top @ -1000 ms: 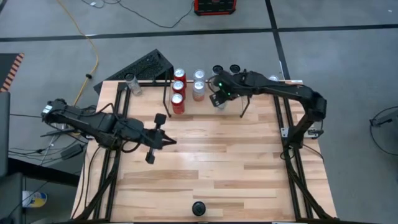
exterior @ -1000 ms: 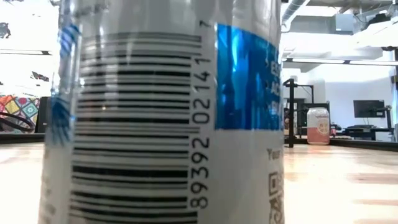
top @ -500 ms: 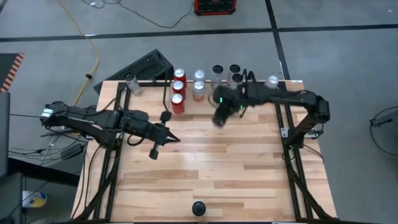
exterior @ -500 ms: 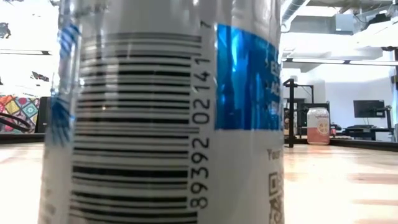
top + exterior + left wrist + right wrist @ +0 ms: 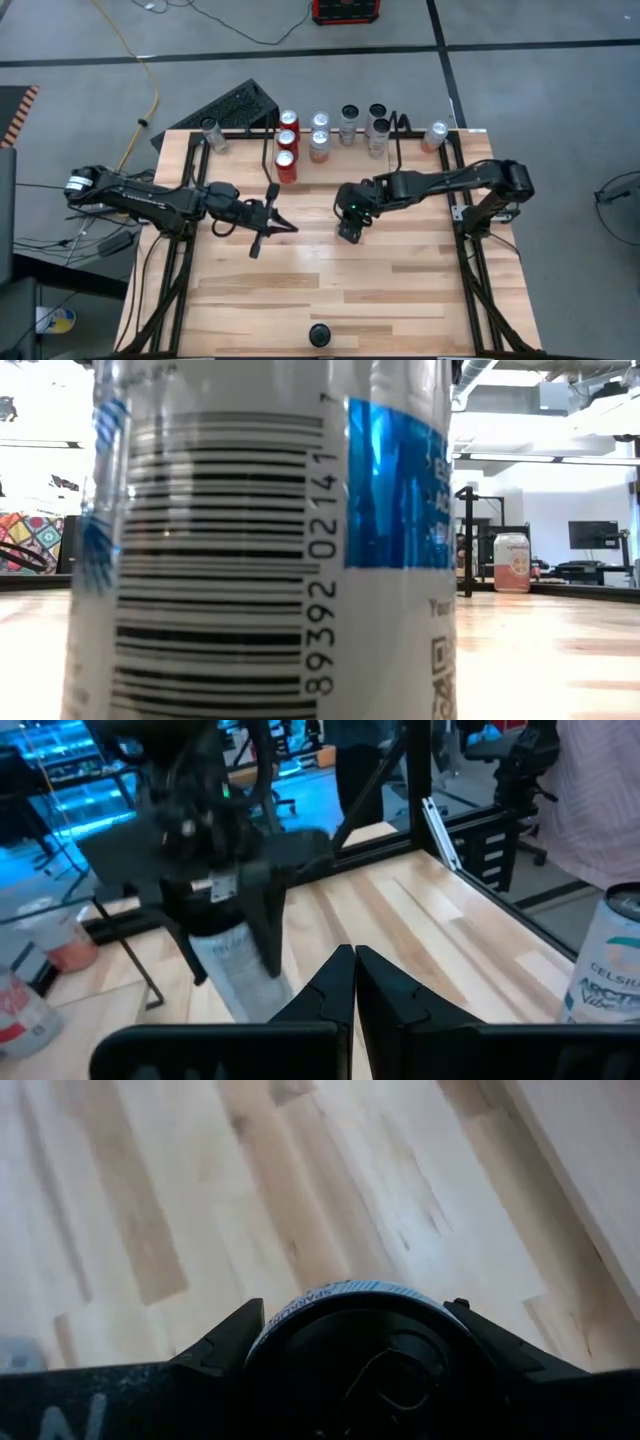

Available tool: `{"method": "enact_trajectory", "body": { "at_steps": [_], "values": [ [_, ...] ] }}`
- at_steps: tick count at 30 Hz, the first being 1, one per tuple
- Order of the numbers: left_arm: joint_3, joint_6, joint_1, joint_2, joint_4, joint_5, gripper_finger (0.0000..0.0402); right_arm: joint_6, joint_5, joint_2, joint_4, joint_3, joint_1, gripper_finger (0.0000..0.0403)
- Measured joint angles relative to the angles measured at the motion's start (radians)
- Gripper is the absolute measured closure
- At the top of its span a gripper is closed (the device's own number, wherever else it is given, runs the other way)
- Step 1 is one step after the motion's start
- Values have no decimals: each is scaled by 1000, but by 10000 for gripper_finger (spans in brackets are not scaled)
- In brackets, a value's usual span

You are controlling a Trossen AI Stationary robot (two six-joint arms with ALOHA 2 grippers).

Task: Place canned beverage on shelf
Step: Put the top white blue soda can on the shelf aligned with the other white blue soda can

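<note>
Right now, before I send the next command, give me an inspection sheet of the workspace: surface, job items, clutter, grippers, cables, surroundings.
Surface: wooden table, light planks.
Job's things: shelf at the table's far edge with cans in rows, three red cans at one end; one can is held over mid-table.
Clutter: a can at the near edge, blocking the low view; one can at the far left corner; one can at the far right corner.
Grippers: right gripper part open, holding the can; left gripper shut, empty, pointing at it.
Cables: yellow cable on the floor.
Surroundings: red case beyond the table.

Two dark jointed arms, green LED on R wrist.
</note>
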Motion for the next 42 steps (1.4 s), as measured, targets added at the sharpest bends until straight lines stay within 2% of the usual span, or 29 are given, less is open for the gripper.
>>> {"method": "enact_trajectory", "body": {
  "at_steps": [9, 21, 35, 42],
  "values": [
    [4, 92, 11, 0, 2, -9, 402, 68, 6, -1, 23, -83, 17, 168],
    [4, 22, 55, 0, 41, -10, 402, 52, -23, -1, 17, -83, 41, 135],
    [4, 20, 55, 0, 41, 6, 402, 79, -5, -1, 17, -83, 40, 129],
    [4, 20, 55, 0, 45, 6, 402, 73, 5, -2, 21, -80, 40, 91]
  ]
}}
